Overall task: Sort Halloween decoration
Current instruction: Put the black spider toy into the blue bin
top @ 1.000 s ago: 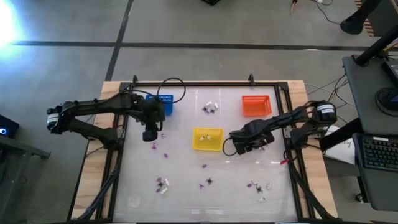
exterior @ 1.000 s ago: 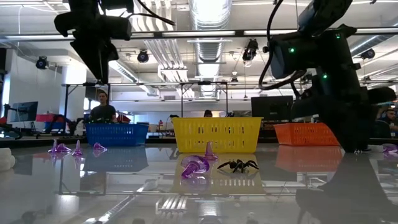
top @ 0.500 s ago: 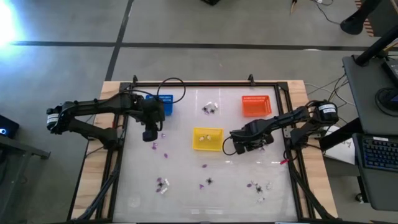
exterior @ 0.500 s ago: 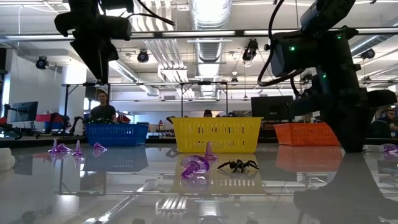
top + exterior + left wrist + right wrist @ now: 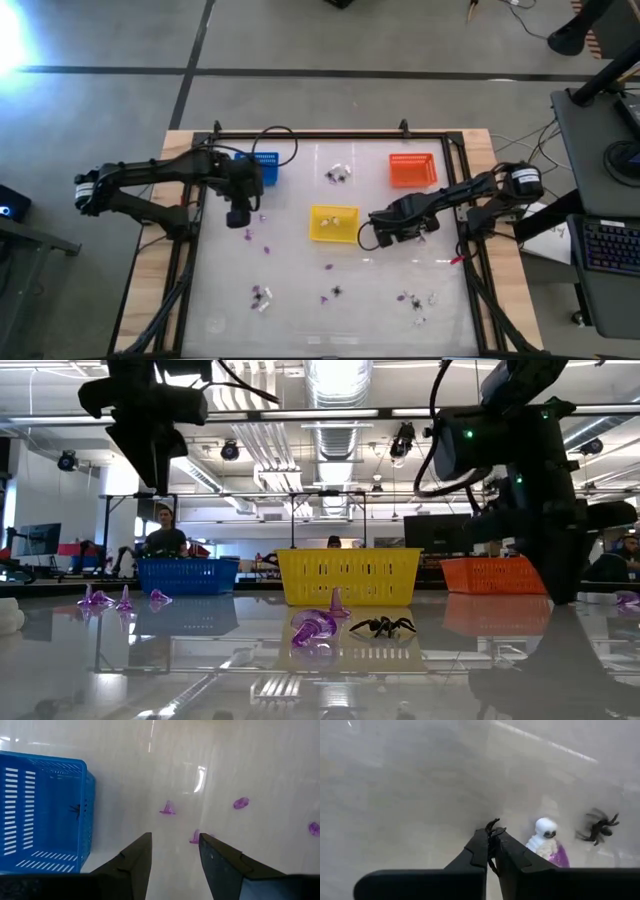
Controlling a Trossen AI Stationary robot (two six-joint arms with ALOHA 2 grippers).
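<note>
Halloween decoration trinkets lie scattered on the white table: purple ones (image 5: pixel 168 809) below my left gripper, and a purple one (image 5: pixel 314 628) beside a black spider (image 5: pixel 383 626) near the front. My left gripper (image 5: pixel 240 216) hangs open over the table next to the blue basket (image 5: pixel 262 166), with nothing between its fingers (image 5: pixel 135 862). My right gripper (image 5: pixel 398 236) stands to the right of the yellow basket (image 5: pixel 333 222), shut on a tiny black spider (image 5: pixel 492 826). A white skull trinket (image 5: pixel 544 833) and another black spider (image 5: pixel 598 828) lie on the table below it. My right gripper pinches the tiny black spider between its two fingertips (image 5: pixel 481 845), which point down from above. Only thin black legs (image 5: pixel 492 825) stick out past the tips; the body is hidden between the fingers. The spider is still close to the table.
An orange basket (image 5: pixel 411 168) stands at the back right. The blue basket (image 5: pixel 45 810) holds a black spider (image 5: pixel 75 811). More trinkets lie at the back middle (image 5: pixel 337 175) and along the front (image 5: pixel 415 300). A black frame (image 5: pixel 330 135) rims the table.
My right gripper has shut on the tiny black spider. The left arm has kept still.
</note>
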